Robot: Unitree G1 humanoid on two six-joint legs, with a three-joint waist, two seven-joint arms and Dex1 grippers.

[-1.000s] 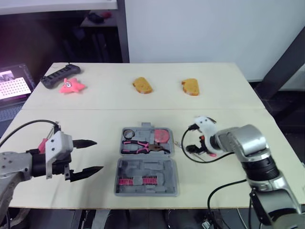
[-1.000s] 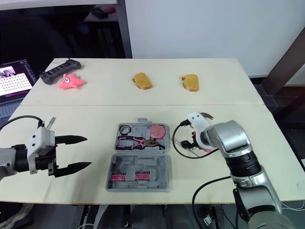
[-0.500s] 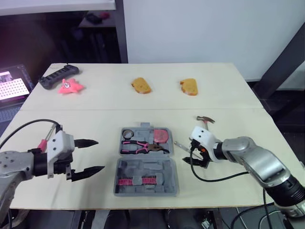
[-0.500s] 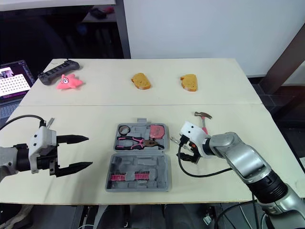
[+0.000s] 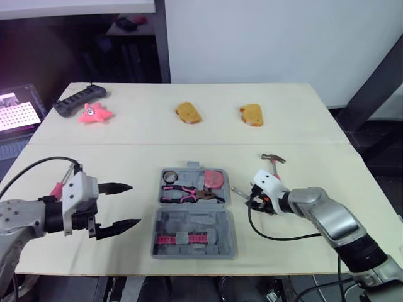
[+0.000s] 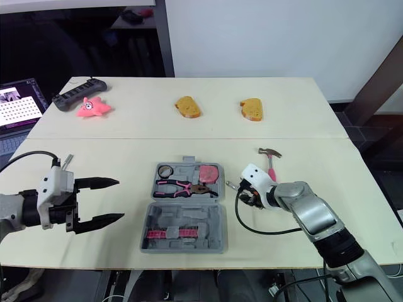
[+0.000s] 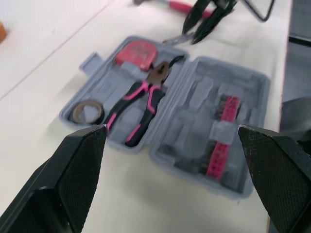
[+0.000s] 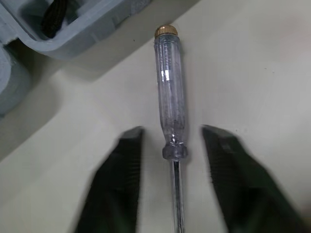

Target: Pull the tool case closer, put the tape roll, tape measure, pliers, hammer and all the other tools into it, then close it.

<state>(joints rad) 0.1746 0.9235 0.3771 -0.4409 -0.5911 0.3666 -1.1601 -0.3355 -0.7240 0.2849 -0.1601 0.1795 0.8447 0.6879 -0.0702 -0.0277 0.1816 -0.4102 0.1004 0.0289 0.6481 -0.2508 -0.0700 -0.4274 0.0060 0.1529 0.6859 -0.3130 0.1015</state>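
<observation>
The tool case (image 5: 189, 220) is moulded grey plastic with a matt finish. In it, the pliers (image 5: 189, 194) have dark metal jaws and pink-and-black grips that look rubbery. The tape measure (image 5: 216, 178) has a smooth pink plastic shell, and the tape roll (image 5: 169, 176) is dark with a faint sheen. The screwdriver (image 8: 171, 104) has a clear glossy plastic handle, a brass-coloured cap and a thin bright metal shaft. The hammer (image 5: 272, 158) pairs a dull metal head with a pink handle. The table (image 5: 126, 132) is pale, smooth and matt. The fingers (image 7: 73, 184) of the left gripper (image 5: 134, 203) are black with a fine rough grain.
</observation>
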